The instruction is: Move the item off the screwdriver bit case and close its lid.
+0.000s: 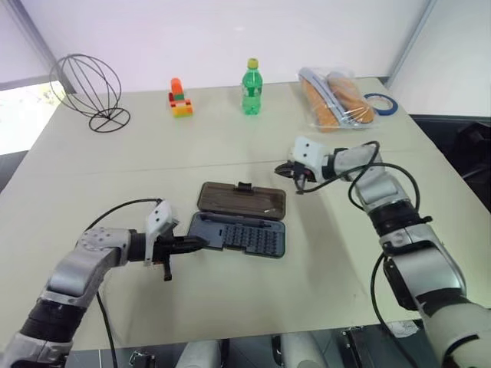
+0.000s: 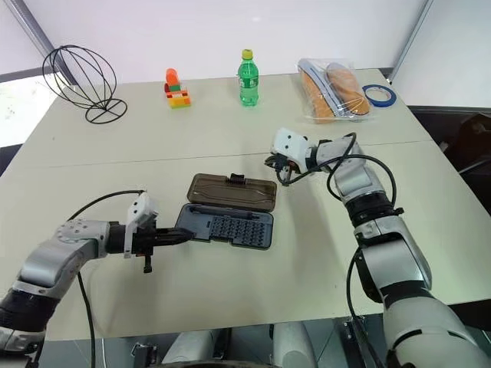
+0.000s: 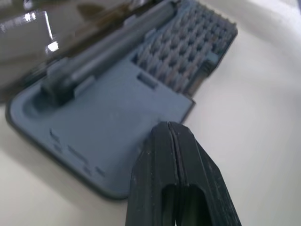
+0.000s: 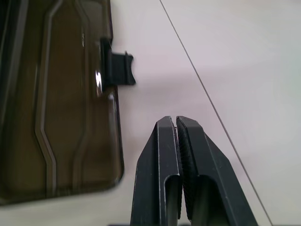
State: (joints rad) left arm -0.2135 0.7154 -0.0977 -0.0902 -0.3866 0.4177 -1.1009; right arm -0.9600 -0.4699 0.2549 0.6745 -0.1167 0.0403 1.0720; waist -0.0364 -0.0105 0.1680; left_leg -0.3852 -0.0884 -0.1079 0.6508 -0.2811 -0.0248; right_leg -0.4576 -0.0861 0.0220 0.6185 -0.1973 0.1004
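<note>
The screwdriver bit case [image 1: 238,234] lies open mid-table, its dark grey-blue base holding rows of bits. Its smoky brown lid [image 1: 242,198] lies flat on the table beyond the base, with the black latch tab [image 4: 117,69] on its far edge. Nothing rests on the base or the lid, and I cannot tell which thing is the item. My left gripper [image 1: 201,242] is shut, its tip at the left end of the base [image 3: 108,108]. My right gripper [image 1: 285,170] is shut and hovers just off the lid's far right corner [image 4: 61,108], touching nothing.
Along the far side stand a wire globe [image 1: 88,90], a toy of coloured blocks [image 1: 180,100], a green bottle [image 1: 252,87], a clear bag of bread [image 1: 334,98] and a blue tape roll [image 1: 381,103]. The table's front edge runs close below the left arm.
</note>
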